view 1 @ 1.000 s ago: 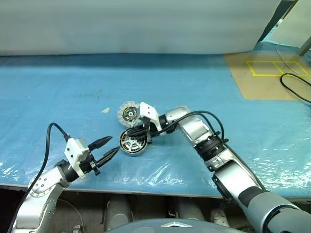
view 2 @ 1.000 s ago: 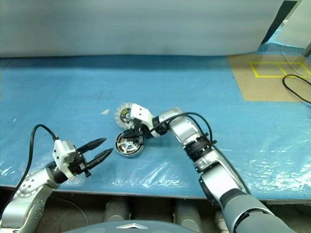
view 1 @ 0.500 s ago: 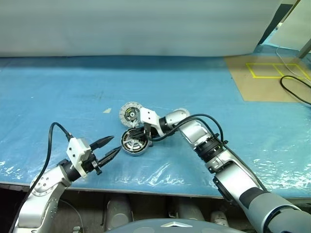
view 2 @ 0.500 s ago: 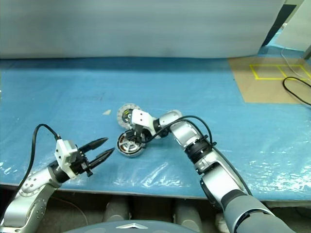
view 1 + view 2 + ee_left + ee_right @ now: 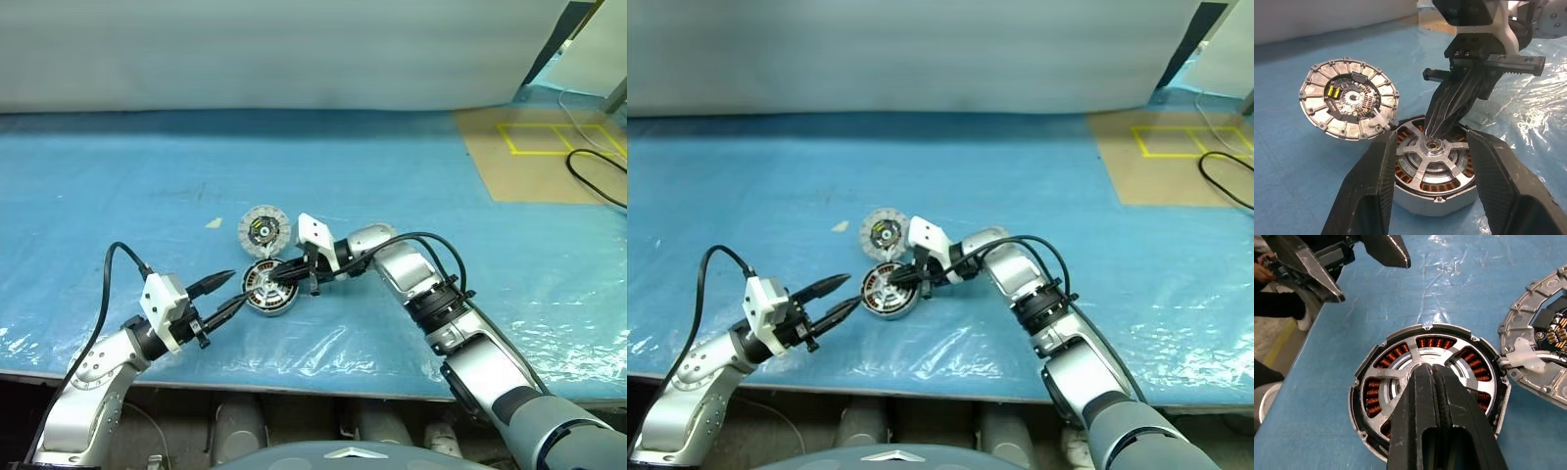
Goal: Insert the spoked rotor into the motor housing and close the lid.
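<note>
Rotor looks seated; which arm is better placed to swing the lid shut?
Probably left. The left gripper is open and free beside the grey copper-wound motor housing; the right gripper, shut, presses the silver-spoked rotor. The pale round hinged lid lies open.

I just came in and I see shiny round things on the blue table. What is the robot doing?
The robot is putting a small motor together. The spoked silver rotor sits inside the round grey motor housing with copper windings. The right gripper, fingers shut, points its tips at the rotor's hub. The left gripper waits open beside the housing. The round grey lid lies open next to it on the blue table, not yet closed.
</note>
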Robot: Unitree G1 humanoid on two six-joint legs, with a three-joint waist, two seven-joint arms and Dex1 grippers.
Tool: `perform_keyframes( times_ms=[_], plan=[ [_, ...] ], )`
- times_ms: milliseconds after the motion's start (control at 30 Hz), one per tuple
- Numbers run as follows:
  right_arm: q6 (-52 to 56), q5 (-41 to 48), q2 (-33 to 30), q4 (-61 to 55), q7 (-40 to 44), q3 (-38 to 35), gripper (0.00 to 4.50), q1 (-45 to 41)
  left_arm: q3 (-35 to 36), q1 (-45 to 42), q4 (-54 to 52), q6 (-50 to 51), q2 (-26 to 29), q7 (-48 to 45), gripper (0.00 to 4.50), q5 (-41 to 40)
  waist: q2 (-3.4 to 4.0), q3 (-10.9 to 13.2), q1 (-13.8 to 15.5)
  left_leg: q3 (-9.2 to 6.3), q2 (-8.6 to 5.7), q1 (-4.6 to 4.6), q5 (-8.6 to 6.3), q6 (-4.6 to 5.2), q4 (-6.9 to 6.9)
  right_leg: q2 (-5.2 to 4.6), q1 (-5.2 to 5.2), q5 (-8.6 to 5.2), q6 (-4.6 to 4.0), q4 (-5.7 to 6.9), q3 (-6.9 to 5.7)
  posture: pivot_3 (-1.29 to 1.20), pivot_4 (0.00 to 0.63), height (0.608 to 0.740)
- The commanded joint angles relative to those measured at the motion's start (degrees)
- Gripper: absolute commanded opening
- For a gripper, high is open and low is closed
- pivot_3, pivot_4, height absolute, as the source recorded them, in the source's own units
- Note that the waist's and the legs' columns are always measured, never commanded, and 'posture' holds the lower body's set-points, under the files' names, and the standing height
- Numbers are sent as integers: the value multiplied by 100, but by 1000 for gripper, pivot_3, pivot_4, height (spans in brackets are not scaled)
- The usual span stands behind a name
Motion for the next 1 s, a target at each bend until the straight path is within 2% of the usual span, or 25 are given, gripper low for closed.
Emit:
perform_keyframes(
  times_ms=[33, 167, 333, 533, 767, 1000],
  plan=[
    [-172, -269, 25, 230, -173, 144, 18, -12, 12, 14, -102, -28, 13, -28, 2384, -23, 0, 0, -6, 0, 0, 2, 0, 1, 0, 0, 0, 0, 0, 1, 0, 0, 150, 740],
    [-622, -577, -159, 392, -116, 344, 18, -16, 15, 15, -94, -22, 11, -33, 2384, -26, 0, 0, -4, 0, 0, 9, -1, 2, 0, 0, 7, 0, 0, 3, 0, 0, 150, 740],
    [-563, -452, -362, 265, 181, 260, 18, -32, 1, 9, -89, -22, 2, -30, 2384, -20, 0, 0, 25, -1, -4, 10, -3, 5, 0, -2, 13, 0, 0, 1, 1, 0, 150, 740],
    [-813, -635, -338, 436, 10, 318, 18, 1, -17, -33, -62, -30, -10, -30, 2384, -15, 0, 0, 5, -1, -2, 12, -3, 5, 0, -1, 18, 0, 0, -4, 1, 0, 150, 740],
    [64, 331, -23, -12, 154, -526, 18, -411, 23, -81, -12, -29, 11, -56, 2384, -52, 1, 1, 1, -1, -1, 4, -3, 6, -1, 0, 5, 0, 0, -1, 0, 0, 150, 740],
    [718, 723, -251, -761, 59, -954, 18, -499, 243, -426, 134, 103, -78, 144, 2384, -274, 1, 1, 23, 0, -1, -20, 0, 0, -5, 2, -17, 0, 0, -3, -2, 0, 150, 740]
  ],
)
